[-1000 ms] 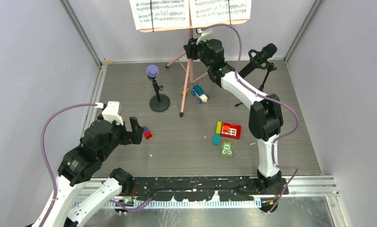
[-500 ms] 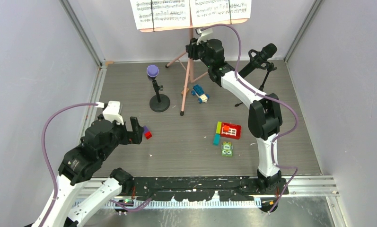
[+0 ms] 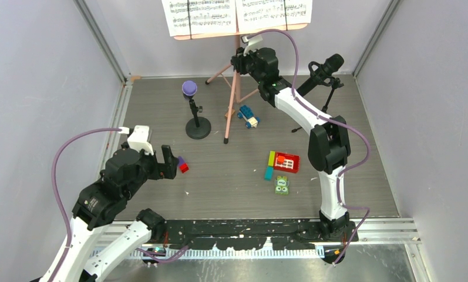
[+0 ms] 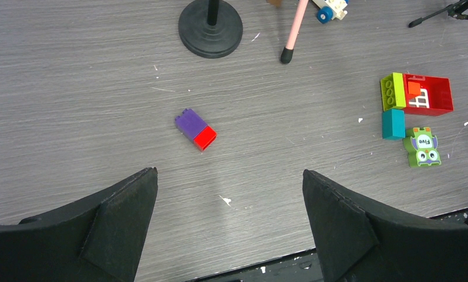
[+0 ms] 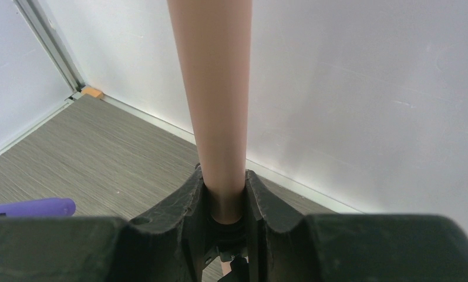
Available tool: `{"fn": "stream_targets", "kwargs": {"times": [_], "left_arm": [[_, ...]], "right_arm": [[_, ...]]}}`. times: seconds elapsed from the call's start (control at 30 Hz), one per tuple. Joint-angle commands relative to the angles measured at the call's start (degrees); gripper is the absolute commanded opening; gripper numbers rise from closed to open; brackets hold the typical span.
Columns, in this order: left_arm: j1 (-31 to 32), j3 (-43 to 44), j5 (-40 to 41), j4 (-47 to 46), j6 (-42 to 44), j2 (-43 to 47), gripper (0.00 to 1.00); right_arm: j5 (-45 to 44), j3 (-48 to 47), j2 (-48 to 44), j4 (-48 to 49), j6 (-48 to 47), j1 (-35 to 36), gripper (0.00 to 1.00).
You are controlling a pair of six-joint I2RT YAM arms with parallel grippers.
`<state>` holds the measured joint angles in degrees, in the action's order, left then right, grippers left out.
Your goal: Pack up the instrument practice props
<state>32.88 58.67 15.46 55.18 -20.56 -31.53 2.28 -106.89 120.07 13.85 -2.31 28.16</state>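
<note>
Right gripper (image 5: 224,197) is clamped, both fingers touching, on the upright pole of the pink tripod-legged sheet-music holder (image 5: 211,88) standing at the rear of the grey wood-grain table (image 4: 73,88). Left gripper (image 4: 228,173) hangs wide open near a purple-and-red toy brick (image 4: 195,129).

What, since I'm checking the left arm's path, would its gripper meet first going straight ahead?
Probably the purple-and-red brick, lying on the table, framed between the open left gripper's fingers in the wrist view; depth is unclear.
</note>
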Motion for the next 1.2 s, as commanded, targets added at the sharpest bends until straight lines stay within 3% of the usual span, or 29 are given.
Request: {"fn": "stream_targets", "kwargs": {"times": [0.0,0.2,0.4,0.63,1.17], "left_arm": [[0.08,-0.27,0.44,-0.95,0.53,-0.38,0.95],[0.05,-0.34,0.44,-0.89,0.52,-0.47,0.95],[0.08,-0.29,0.44,-0.94,0.52,-0.56,0.95],[0.07,-0.28,0.44,-0.86,0.53,-0.66,0.95],[0.06,-0.23,0.18,-0.91,0.52,-0.49,0.95]], "right_arm": [[0.49,-2.56,1.19,-3.65,-1.05,0.0,0.34],[0.55,-3.36,1.81,-5.67,-1.85,0.05,0.3],[0.64,-3.38,1.63,-6.64,-1.68,0.01,0.01],[1.48,-1.7,-0.66,-8.19,-0.25,0.28,0.0],[0.73,12.03,-13.44,-10.92,-0.51,3.26,0.0]]}}
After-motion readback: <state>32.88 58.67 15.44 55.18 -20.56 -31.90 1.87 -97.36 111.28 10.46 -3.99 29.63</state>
